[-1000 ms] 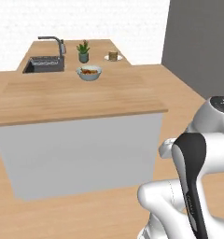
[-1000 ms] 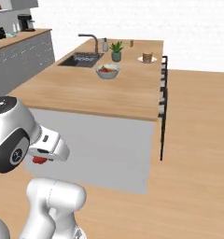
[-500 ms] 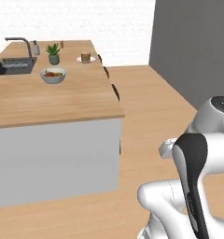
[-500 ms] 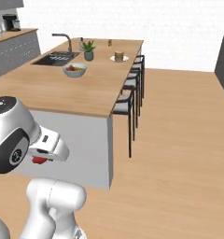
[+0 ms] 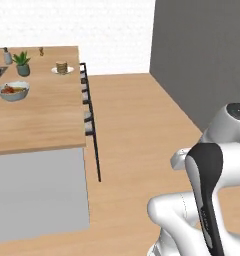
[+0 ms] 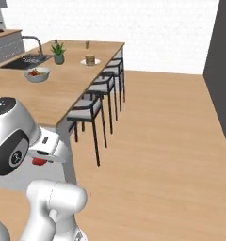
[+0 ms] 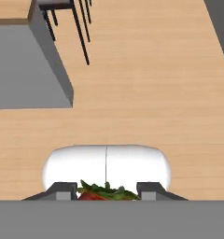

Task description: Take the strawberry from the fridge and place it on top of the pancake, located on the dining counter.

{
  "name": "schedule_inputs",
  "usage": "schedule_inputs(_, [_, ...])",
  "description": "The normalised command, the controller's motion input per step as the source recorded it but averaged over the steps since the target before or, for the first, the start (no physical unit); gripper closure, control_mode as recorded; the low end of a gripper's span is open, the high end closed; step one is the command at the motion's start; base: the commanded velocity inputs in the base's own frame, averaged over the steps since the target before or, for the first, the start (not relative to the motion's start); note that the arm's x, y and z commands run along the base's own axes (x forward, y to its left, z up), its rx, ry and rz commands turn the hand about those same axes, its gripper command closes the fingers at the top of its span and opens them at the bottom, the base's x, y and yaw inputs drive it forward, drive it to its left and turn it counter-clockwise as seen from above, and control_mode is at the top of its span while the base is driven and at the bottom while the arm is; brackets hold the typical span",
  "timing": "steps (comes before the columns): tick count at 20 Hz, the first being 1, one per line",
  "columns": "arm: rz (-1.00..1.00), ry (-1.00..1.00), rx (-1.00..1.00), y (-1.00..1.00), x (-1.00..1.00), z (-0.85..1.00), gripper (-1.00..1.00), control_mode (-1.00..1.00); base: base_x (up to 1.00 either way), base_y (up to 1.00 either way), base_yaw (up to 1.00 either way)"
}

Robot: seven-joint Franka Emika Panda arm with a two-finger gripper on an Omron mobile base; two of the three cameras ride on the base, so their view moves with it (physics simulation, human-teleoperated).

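Red with a ragged green leafy cap, the strawberry (image 7: 99, 192) sits pinched between the two dark finger tips of the gripper (image 7: 105, 191), which is closed tight against its sides with only the fruit's width between the pads. From the hand view just its upper half shows, the green leaves spreading toward the right finger. In the right base view a small patch of the same red (image 6: 39, 161) peeks out under the white wrist of the arm, low and close to the robot's body, well apart from the counter top.

Light wood covers the dining counter (image 6: 63, 89), a long island with pale grey-white sides. Far along it, near the back end, the pancake (image 6: 90, 59) stands as a small tan-brown thick disc on a little white plate (image 6: 91, 62); from the left base view it looks like a short stack (image 5: 62, 67). Nearer on the top is a grey bowl of mixed fruit (image 6: 37, 74), and beside that a small potted plant (image 6: 58, 52) and the sink with its dark tap (image 6: 34, 45).

Dark-framed stools (image 6: 92, 114) line the counter's side. A matte grey wall rises on the right of the left base view, across the wooden floor (image 5: 137, 130).
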Motion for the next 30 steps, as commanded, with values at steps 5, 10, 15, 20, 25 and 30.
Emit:
schedule_inputs(5, [0.0,0.0,0.0,0.0,0.0,0.0,1.0,1.0,1.0,-1.0,0.11])
schedule_inputs(10, [0.0,0.0,0.0,0.0,0.0,0.0,1.0,1.0,1.0,-0.93,0.21])
schedule_inputs(15, [0.0,0.0,0.0,0.0,0.0,0.0,1.0,1.0,1.0,-0.86,0.35])
schedule_inputs(20, [0.0,0.0,0.0,0.0,0.0,0.0,1.0,1.0,1.0,-0.61,0.52])
schedule_inputs(25, [0.0,0.0,0.0,0.0,0.0,0.0,1.0,1.0,1.0,-0.59,0.55])
schedule_inputs(30, [0.0,0.0,0.0,0.0,0.0,0.0,1.0,1.0,1.0,-0.65,0.57])
